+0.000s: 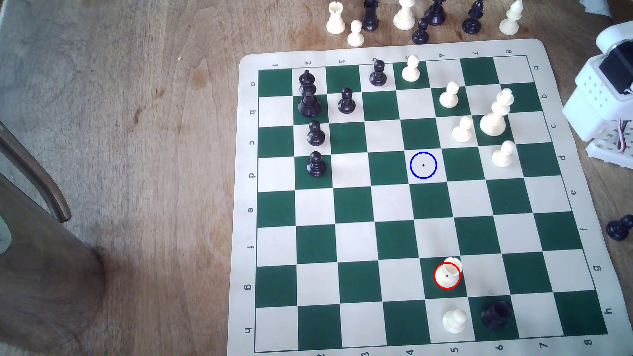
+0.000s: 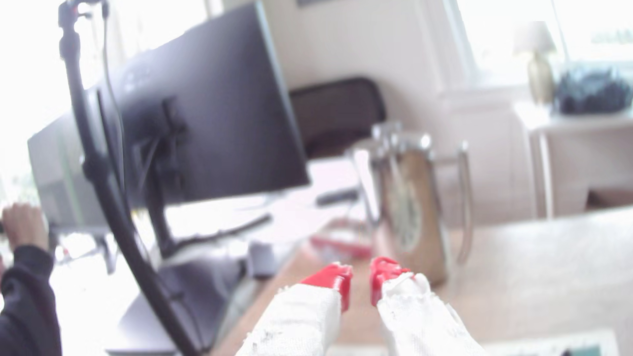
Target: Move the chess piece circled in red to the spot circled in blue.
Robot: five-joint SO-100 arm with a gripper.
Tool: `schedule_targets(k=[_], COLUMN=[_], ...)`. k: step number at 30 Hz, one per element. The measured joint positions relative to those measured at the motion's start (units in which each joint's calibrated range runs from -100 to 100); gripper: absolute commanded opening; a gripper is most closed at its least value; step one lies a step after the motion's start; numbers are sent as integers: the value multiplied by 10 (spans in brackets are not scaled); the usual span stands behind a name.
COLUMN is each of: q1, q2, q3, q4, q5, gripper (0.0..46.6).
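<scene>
Cream rook (image 1: 448, 274) upright on a green square near the exterior view's bottom, inside the red ring. Blue-ringed cream square (image 1: 423, 165) well apart, 3 rows further up, bare. Gripper (image 2: 360, 287) slightly parted, grasping nothing, raised above the desk (image 1: 137, 137).

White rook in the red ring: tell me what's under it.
The white rook stands on a green square of the board. The patch beneath its base is covered.

board (image 1: 561, 102) edge: 1-8, a-h, some blurry
</scene>
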State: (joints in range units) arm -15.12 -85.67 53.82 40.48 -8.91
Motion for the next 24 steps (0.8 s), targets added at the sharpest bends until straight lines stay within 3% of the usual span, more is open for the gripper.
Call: schedule_targets(k=[6, 9, 14, 20, 21, 22, 24], q1=[-49, -94, -145, -173, -174, -176, -178], q2=[214, 338, 567, 786, 809, 831, 888], q3=[-182, -270, -409, -530, -542, -554, -578], q4=[247, 327, 370, 382, 382, 382, 382], q5=[-62, -96, -145, -179, -183, -187, -193], gripper=[47, 34, 39, 49, 58, 103, 148])
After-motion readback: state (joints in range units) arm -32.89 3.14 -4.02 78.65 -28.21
